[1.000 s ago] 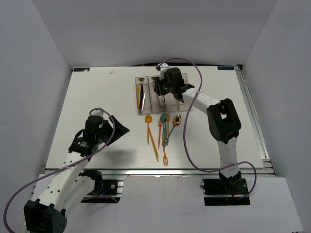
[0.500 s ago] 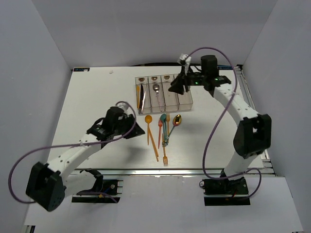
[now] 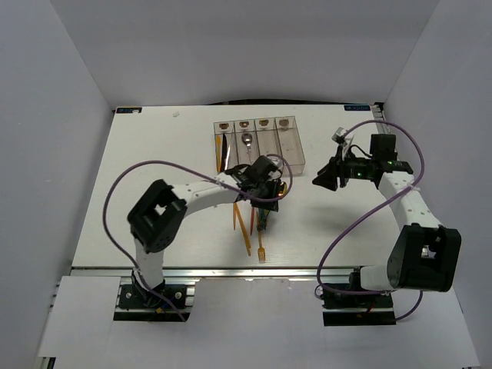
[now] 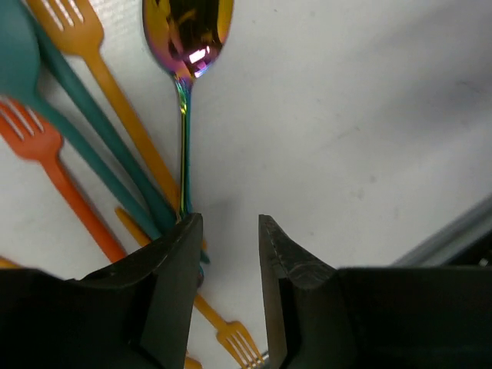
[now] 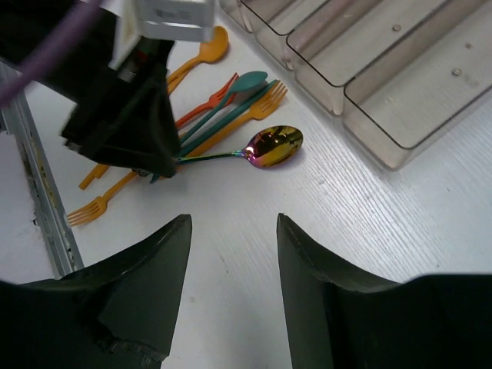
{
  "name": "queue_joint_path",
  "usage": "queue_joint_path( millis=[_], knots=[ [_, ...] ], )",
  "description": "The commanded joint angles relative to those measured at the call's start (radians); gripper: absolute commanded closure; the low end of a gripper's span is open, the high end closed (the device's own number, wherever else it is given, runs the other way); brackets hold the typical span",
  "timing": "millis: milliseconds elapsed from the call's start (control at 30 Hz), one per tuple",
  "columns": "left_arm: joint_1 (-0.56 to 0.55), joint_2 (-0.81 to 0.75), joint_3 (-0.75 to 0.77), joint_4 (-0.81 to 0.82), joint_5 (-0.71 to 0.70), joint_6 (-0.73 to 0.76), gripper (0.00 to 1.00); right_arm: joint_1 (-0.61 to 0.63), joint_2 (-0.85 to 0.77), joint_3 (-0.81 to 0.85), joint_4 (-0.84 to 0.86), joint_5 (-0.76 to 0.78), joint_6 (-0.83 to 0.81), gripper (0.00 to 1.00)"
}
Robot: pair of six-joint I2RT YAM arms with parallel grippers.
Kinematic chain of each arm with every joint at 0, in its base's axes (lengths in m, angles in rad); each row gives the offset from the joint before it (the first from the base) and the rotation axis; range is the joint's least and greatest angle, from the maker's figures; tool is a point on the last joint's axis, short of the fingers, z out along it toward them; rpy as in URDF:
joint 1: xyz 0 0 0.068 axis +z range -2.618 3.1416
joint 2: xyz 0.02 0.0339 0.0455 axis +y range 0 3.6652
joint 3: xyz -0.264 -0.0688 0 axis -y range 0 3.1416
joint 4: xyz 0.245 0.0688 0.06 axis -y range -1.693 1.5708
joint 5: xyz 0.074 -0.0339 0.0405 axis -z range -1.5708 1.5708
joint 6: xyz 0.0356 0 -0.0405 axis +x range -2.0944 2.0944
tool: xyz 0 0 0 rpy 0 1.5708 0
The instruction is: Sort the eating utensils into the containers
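Loose eating utensils lie in a pile in front of the containers [image 3: 257,146]: an orange spoon [image 3: 235,201], an orange fork [image 3: 260,247], teal pieces and a shiny gold spoon [image 3: 281,189]. My left gripper [image 3: 267,204] is open and low over the pile. In the left wrist view [image 4: 229,223] its left finger sits beside the end of the gold spoon's handle [image 4: 184,138], with nothing between the jaws. My right gripper [image 3: 319,181] is open and empty to the right of the pile. It looks at the gold spoon [image 5: 274,146].
The leftmost bin holds an orange and a black utensil [image 3: 221,154]. The second bin holds a silver spoon [image 3: 247,140]. The bins' clear walls [image 5: 384,84] stand just beyond the pile. The table's metal front rail [image 3: 254,270] runs close in front of the orange fork.
My left arm swung from the table's left side over to the utensil pile. My right arm drew back from the bins to the right side, leaving a silver spoon in the second bin.
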Motion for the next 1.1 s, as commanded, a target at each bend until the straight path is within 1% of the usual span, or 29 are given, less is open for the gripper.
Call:
queue_joint_path(
  millis=[0, 67, 100, 167, 333, 767, 1067],
  knots=[
    [-0.012, 0.099, 0.181, -0.112, -0.092, 0.104, 0.53, -0.037, -0.057, -0.017, -0.035, -0.011, -0.043, 0.45],
    [-0.014, 0.147, 0.247, -0.167, -0.145, 0.124, 0.53, -0.055, -0.06, -0.032, -0.026, -0.011, -0.026, 0.45],
    [-0.015, 0.19, 0.305, -0.198, -0.171, 0.132, 0.53, -0.06, -0.06, -0.044, -0.018, -0.013, -0.018, 0.45],
    [-0.015, 0.237, 0.373, -0.222, -0.181, 0.161, 0.53, -0.064, -0.056, -0.049, -0.003, -0.014, -0.003, 0.45],
    [-0.018, 0.308, 0.461, -0.271, -0.22, 0.189, 0.53, -0.066, -0.037, -0.041, 0.018, -0.014, 0.015, 0.45],
    [-0.038, 0.35, 0.456, -0.29, -0.234, 0.2, 0.58, -0.084, 0.001, -0.029, 0.035, -0.014, 0.044, 0.45],
    [-0.058, 0.362, 0.432, -0.291, -0.231, 0.203, 0.66, -0.095, 0.009, -0.021, 0.041, -0.013, 0.054, 0.45]
  ],
)
